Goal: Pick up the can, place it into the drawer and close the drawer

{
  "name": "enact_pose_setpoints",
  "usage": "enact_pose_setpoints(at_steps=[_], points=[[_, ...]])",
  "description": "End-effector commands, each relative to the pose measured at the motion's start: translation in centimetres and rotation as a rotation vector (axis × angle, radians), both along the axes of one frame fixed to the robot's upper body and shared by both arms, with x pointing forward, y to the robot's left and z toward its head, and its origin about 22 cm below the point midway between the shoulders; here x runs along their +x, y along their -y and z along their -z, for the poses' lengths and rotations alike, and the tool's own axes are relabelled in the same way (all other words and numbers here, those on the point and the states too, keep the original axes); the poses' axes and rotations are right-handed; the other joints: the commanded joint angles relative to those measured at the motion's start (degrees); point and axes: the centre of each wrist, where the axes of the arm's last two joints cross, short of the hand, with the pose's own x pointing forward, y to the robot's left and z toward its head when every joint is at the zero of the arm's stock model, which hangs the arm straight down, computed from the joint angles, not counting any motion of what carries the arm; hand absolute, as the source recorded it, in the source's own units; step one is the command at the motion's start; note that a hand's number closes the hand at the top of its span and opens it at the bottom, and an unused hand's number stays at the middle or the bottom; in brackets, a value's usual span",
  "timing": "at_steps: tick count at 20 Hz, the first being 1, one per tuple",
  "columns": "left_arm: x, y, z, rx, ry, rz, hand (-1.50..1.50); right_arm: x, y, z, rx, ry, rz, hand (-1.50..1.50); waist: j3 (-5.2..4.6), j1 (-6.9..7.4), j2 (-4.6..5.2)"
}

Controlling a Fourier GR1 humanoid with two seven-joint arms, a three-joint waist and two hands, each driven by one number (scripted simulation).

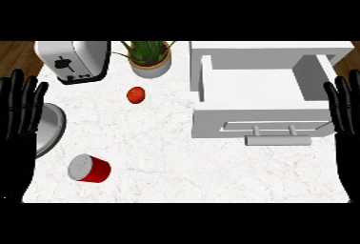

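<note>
Seemingly upright, can (pixel 89 168) stands right of open left hand (pixel 20 112), apart.

Left hand (pixel 20 112) at the view's left edge, fingers straight and pointing up, palm open, holding nothing. Right hand (pixel 345 107) at the right edge in the same pose, fingers straight and upright. Both resting, well apart.

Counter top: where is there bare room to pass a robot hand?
Bare room lies between the red can and the open drawer, also below the tomato. It is crowded at the back, around toaster and plant.
</note>
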Motion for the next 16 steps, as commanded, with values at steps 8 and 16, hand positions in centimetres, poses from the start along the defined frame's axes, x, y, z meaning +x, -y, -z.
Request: enact_pose_setpoints(at_steps=[8,16], points=[[-3.3,-1.5,2.8,0.1,-0.35,0.59,-1.5,-0.5,0.8,2.6,0.065,-0.303,0.109,-1.5,0.02,1.1,0.14],[-6.8,-6.1,1.5,0.105,-0.418,0.629,-1.5,-4.1,1.7,2.9,0.062,-0.352,0.131,-1.5,0.1,0.7,-0.11]])
